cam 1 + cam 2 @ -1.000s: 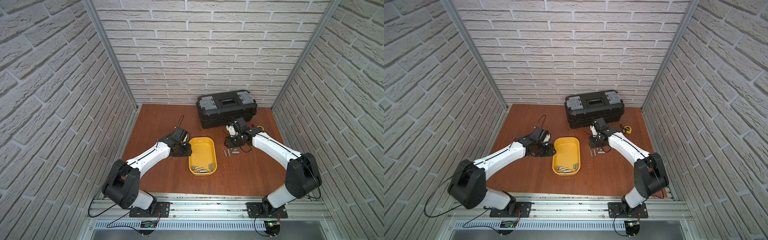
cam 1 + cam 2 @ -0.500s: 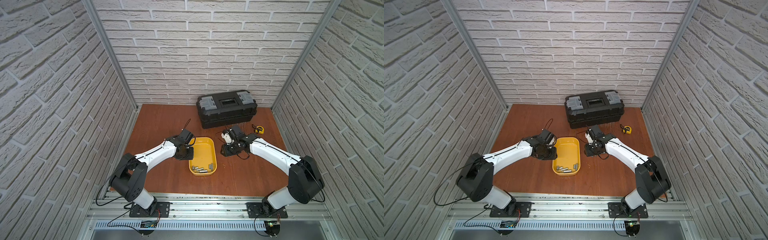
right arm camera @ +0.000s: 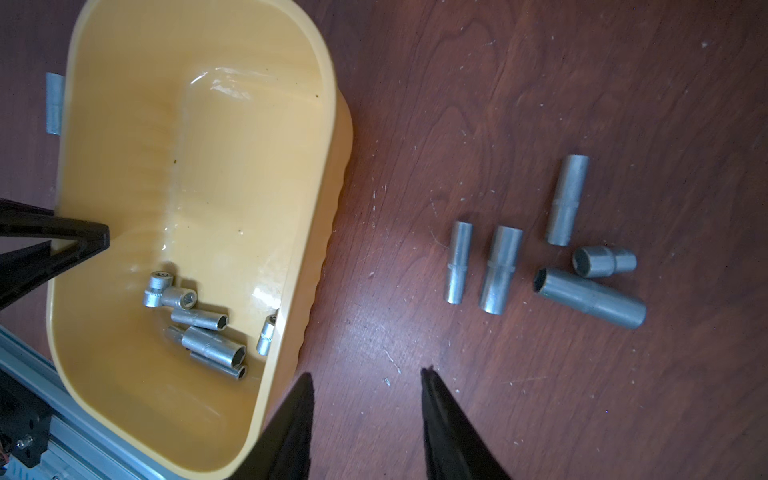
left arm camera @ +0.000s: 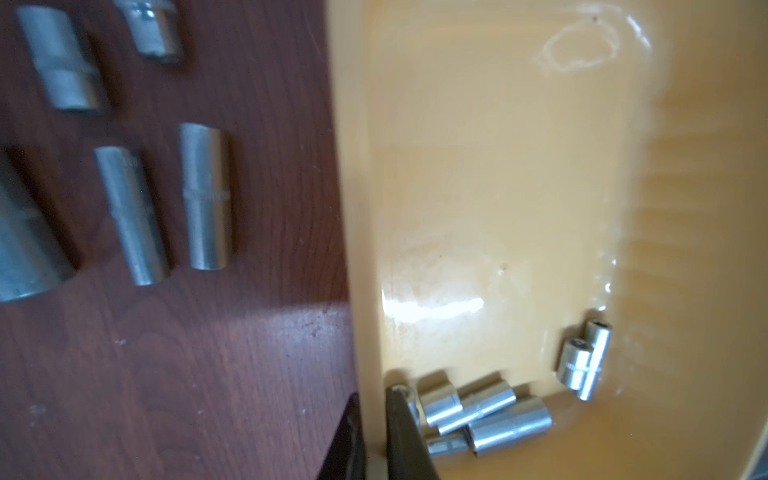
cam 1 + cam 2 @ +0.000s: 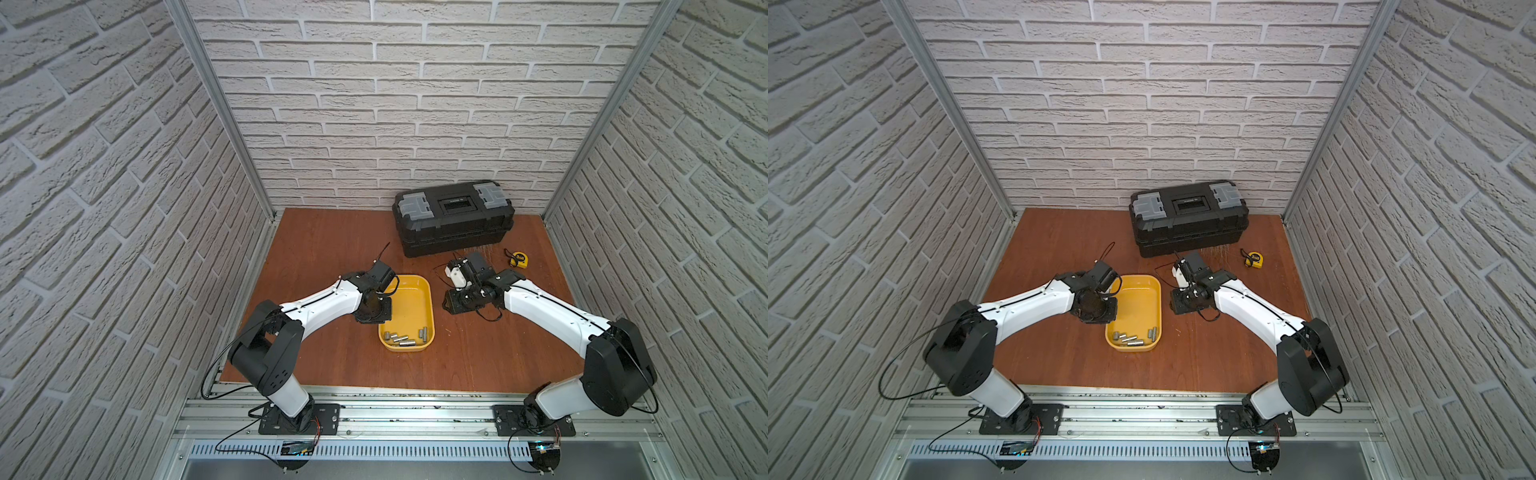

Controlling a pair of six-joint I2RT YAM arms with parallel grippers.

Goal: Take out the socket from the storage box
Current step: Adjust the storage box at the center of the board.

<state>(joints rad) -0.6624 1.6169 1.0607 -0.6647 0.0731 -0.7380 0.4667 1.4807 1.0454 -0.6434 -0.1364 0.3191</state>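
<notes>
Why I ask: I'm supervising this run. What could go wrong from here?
The left fingers clamp the storage box by its wall; any pull could tip it and spill its sockets.
Those sockets lie bunched and touching, so the open right fingers might grab two or scatter them.

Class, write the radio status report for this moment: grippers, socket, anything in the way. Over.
Left gripper shut on storage box wall. Right gripper open, empty, beside box. Sockets lying in box, none gripped. Nothing blocking them.
</notes>
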